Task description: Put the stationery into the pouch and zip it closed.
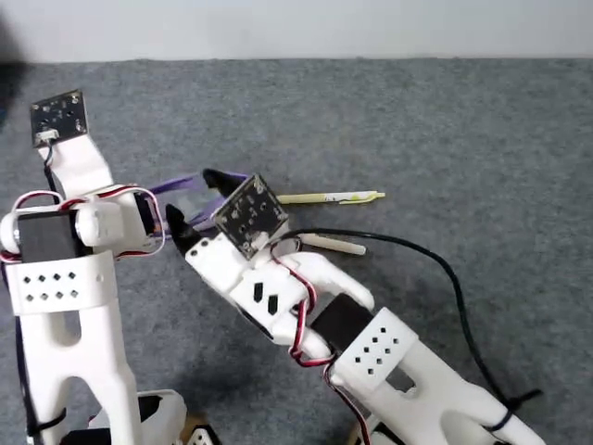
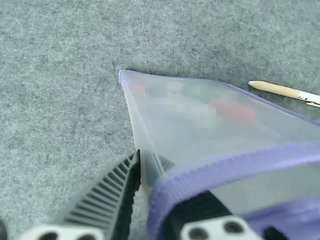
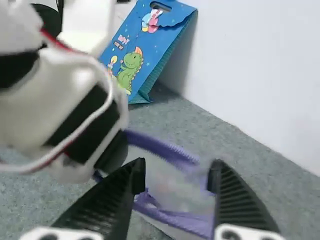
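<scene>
Underneath everything lay a grey carpeted table (image 1: 482,130), backed by a plain white wall (image 3: 260,65). Two white arms stood on it side by side. Seen from the high view, the left arm (image 1: 60,278) rose at the left side, and the right arm (image 1: 389,362) stretched in diagonally from the lower right toward it. A blue gift bag (image 3: 145,50) printed with a green dinosaur leaned against the wall. A black cable (image 1: 454,283) curved over the carpet beside the right arm.

Between the two arms was the pouch (image 2: 200,115), clear-walled with a purple zip edge, its far corner pointing away over the carpet. The left gripper (image 2: 160,182) was clamped on the zip edge, with one ribbed black finger against the outside of the wall. The right gripper (image 3: 175,187) was spread wide, its fingers (image 3: 117,197) on either side of the purple zip strip without pinching it. Blurred red and pale shapes showed through the pouch wall, too soft to name.

Two pens lay outside the pouch on the carpet. A yellow-green pen (image 1: 329,197) lay just past the right arm's wrist. A cream pen (image 1: 335,245) lay near it but apart, one end tucked under that wrist.
</scene>
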